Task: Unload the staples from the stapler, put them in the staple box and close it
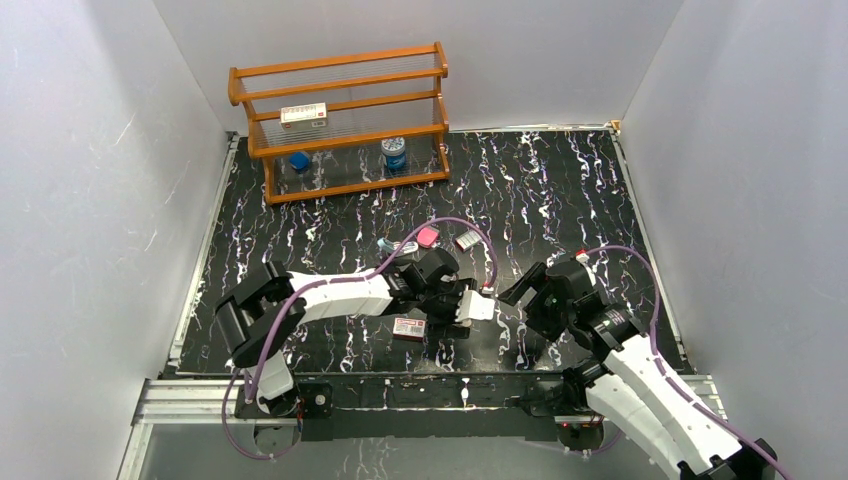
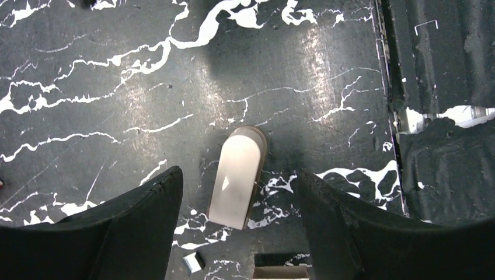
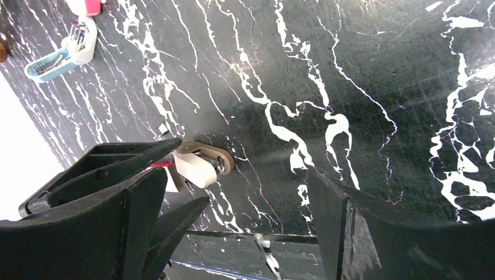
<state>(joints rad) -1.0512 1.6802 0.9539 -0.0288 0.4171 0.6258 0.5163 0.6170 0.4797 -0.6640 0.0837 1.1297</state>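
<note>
White stapler (image 3: 51,62), brownish base, on glossy marbled tbl (image 3: 362,87)

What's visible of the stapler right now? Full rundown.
The stapler is small, with a white top and a brownish base. It lies flat on the black marbled table, between the left gripper's open fingers, well away from the pink block. Nothing grips it.

Left gripper's fingers flank the stapler (image 1: 388,245), the left arm (image 1: 340,292) bars its near side; far side open.
</note>
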